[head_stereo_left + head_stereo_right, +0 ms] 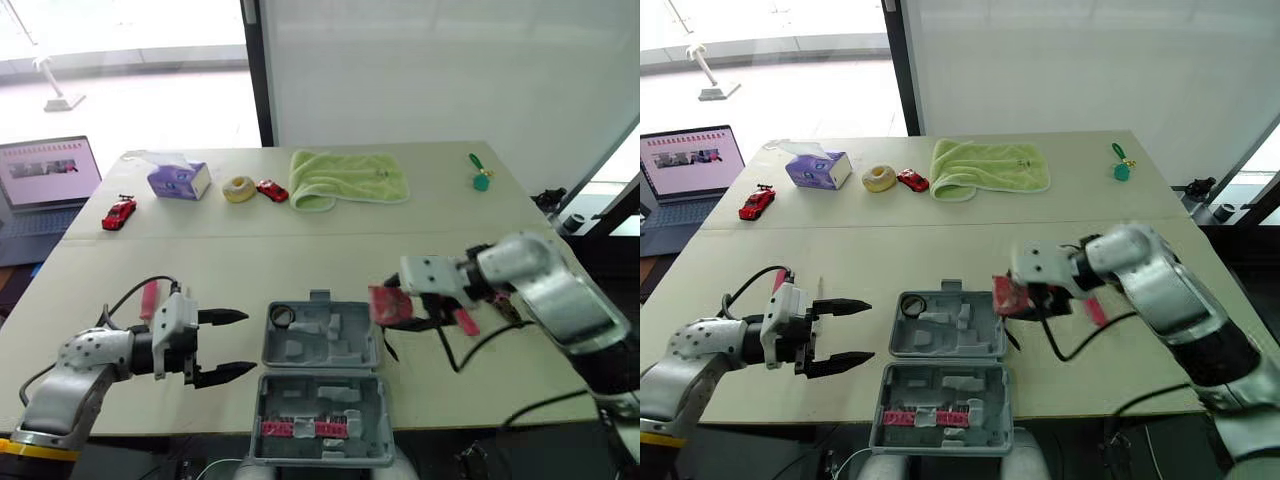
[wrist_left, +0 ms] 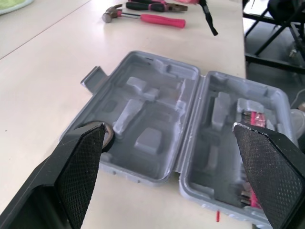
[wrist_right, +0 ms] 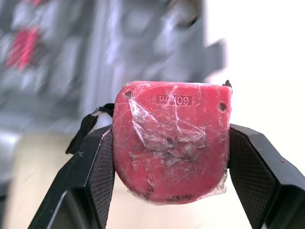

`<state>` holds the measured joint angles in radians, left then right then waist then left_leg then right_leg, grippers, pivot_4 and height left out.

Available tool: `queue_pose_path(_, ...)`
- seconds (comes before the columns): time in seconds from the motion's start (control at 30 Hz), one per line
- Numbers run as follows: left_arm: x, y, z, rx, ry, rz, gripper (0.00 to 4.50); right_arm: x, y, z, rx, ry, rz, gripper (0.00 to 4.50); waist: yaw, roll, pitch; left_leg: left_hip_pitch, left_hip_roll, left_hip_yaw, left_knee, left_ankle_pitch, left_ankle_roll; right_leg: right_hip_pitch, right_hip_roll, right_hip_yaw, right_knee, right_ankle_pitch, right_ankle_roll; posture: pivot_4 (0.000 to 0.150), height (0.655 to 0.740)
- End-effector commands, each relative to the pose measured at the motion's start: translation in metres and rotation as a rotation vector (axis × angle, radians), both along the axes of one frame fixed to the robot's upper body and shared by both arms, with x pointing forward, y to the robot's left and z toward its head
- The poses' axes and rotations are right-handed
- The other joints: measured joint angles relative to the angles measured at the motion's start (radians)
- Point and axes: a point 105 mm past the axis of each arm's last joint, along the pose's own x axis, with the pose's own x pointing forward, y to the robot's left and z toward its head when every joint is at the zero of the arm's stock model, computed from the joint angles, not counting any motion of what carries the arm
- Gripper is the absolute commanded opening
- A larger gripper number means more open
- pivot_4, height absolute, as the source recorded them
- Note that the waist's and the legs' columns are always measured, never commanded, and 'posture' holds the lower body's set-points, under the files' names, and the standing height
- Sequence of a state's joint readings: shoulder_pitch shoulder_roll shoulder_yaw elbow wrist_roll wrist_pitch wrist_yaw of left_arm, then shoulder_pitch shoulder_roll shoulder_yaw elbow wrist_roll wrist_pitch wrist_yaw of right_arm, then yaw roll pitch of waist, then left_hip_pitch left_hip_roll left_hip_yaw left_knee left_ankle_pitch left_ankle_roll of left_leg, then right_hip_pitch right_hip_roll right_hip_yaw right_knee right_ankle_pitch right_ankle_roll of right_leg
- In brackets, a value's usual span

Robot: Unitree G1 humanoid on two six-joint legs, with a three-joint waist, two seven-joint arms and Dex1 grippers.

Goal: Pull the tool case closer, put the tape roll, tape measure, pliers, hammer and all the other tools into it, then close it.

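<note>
Your right hand pinches the red tape measure by its opposite edges. The open tool case lies between it and your spread left hand. The tape measure looks rigid and light, but is film-wrapped (likely slippery), so keep the grip centred.

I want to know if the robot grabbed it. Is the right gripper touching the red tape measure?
Touching. In the right wrist view the right gripper has its black fingers pressed against both sides of the red tape measure, no gap.
</note>
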<state>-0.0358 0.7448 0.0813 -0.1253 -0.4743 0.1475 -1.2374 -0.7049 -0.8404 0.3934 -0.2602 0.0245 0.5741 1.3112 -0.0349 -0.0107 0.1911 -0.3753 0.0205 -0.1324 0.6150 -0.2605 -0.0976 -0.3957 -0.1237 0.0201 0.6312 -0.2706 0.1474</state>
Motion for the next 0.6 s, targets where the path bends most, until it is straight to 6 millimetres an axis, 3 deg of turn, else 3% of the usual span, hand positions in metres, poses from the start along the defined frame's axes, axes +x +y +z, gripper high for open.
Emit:
queue_pose_path(0.03, 0.005, -0.003, 0.004, -0.001, -0.043, -0.015, 4.50, 0.019, 0.011, -0.027, -0.169, -0.004, -0.051, 2.84, 0.001, 0.000, 0.000, -0.001, 0.000, 0.000, 0.000, 0.000, 0.000, -0.001, 0.000, 0.000, 0.000, 0.000, 0.000, 0.150, 0.7400)
queue_pose_path(0.27, 0.003, -0.008, 0.003, -0.011, -0.047, -0.035, 4.50, 0.039, 0.026, -0.037, -0.260, -0.025, -0.063, 2.84, -0.009, 0.000, 0.000, -0.011, 0.000, 0.000, 0.001, 0.002, -0.003, -0.012, 0.000, 0.000, 0.002, 0.001, 0.001, 0.150, 0.7400)
queue_pose_path(0.6, -0.001, -0.008, 0.001, -0.018, -0.049, -0.023, 4.50, 0.031, 0.036, -0.057, -0.316, -0.010, -0.006, 2.84, -0.011, 0.000, 0.000, -0.011, 0.000, -0.001, 0.001, 0.002, -0.003, -0.012, 0.000, 0.000, 0.004, 0.001, 0.001, 0.150, 0.7400)
